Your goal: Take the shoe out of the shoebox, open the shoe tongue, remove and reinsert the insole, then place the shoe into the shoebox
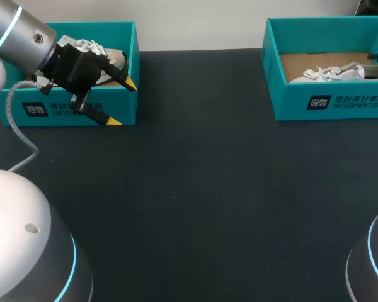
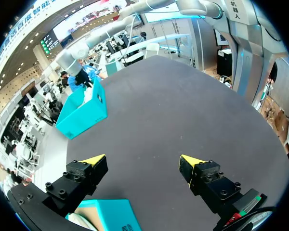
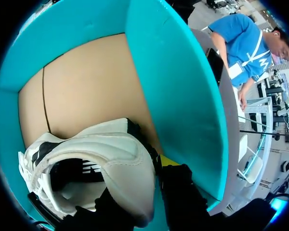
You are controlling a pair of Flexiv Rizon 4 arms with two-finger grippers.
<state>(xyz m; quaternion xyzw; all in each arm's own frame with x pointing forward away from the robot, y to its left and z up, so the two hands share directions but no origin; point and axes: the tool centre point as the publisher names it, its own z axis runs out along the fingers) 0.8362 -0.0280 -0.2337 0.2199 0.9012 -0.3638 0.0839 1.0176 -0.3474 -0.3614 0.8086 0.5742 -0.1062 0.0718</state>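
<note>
Left claw point(image 1: 122, 102) hangs wide open over the front wall of the teal shoebox point(image 1: 133, 56) at the desk's point(image 1: 195, 189) far left corner, white shoe point(image 1: 113, 60) inside. Right claw point(image 3: 149, 190) sits down in the other shoebox point(image 1: 331, 104), far right corner, right at the second shoe's point(image 3: 111, 159) heel, can't tell if it's actually gripping

The bench point(image 1: 201, 189) has a dark, matte, near-black top, plain and even in colour right to its far edge.
</note>
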